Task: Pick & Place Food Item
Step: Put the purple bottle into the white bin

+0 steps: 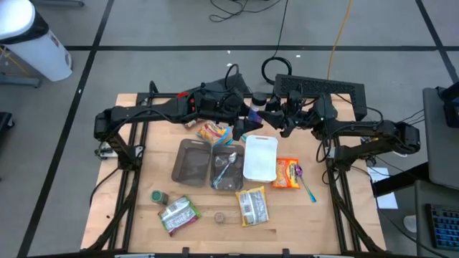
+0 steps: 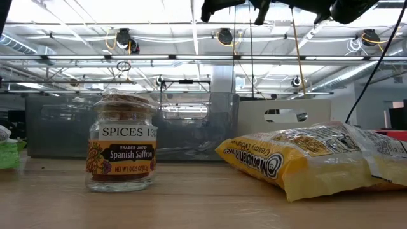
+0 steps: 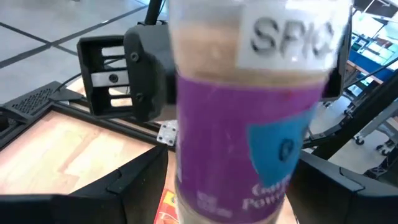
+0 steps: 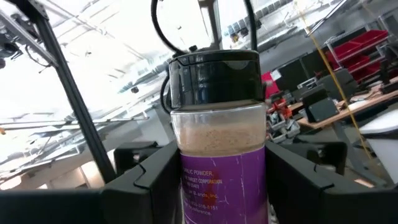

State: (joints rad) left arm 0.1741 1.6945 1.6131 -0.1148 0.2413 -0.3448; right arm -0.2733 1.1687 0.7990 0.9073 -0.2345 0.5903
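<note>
the high view looks straight down on the wooden table [image 1: 136, 172]. the low view sits at tabletop level, close to a saffron jar [image 2: 121, 143]. both wrist views closely share one purple-labelled spice jar [image 3: 249, 124].

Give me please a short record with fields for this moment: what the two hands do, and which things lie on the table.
held item: spice jar, purple label, black lid, raised over the far part of the table
right hand: shut on the spice jar, one finger on each side
left hand: at the same jar, from the opposite side
on the table: white tray, clear containers, orange packet, yellow packet, saffron jar
stage: probably a hand-over; jar not yet placed
</note>
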